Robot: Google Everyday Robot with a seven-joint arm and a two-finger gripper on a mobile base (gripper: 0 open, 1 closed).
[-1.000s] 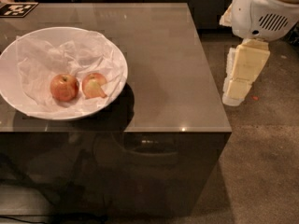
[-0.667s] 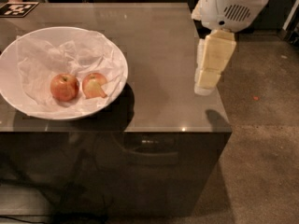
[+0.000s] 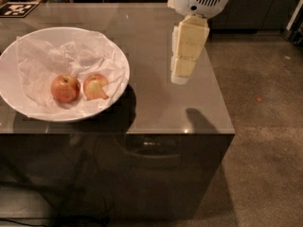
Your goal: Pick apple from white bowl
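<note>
The white bowl (image 3: pixel 28 41) sits on the left of the grey table, lined with crumpled white tissue paper. Two apples lie in it side by side. The apple (image 3: pixel 65 88) on the left is round and evenly red-orange with a stem dimple. The smaller apple (image 3: pixel 95 87) to its right has a pale yellow patch. My gripper (image 3: pixel 182 77) hangs over the table's right part, well to the right of the bowl and above the surface, holding nothing. Its cream fingers (image 3: pixel 187 51) point down, seen edge-on.
The grey table (image 3: pixel 156 103) has its right edge just beyond the gripper and its front edge below the bowl. A black-and-white marker tag (image 3: pixel 16 8) lies at the far left corner. Bare floor (image 3: pixel 265 126) lies to the right.
My gripper has moved left, from beyond the table's right edge to over the table top, closer to the bowl. The bowl and apples have not moved.
</note>
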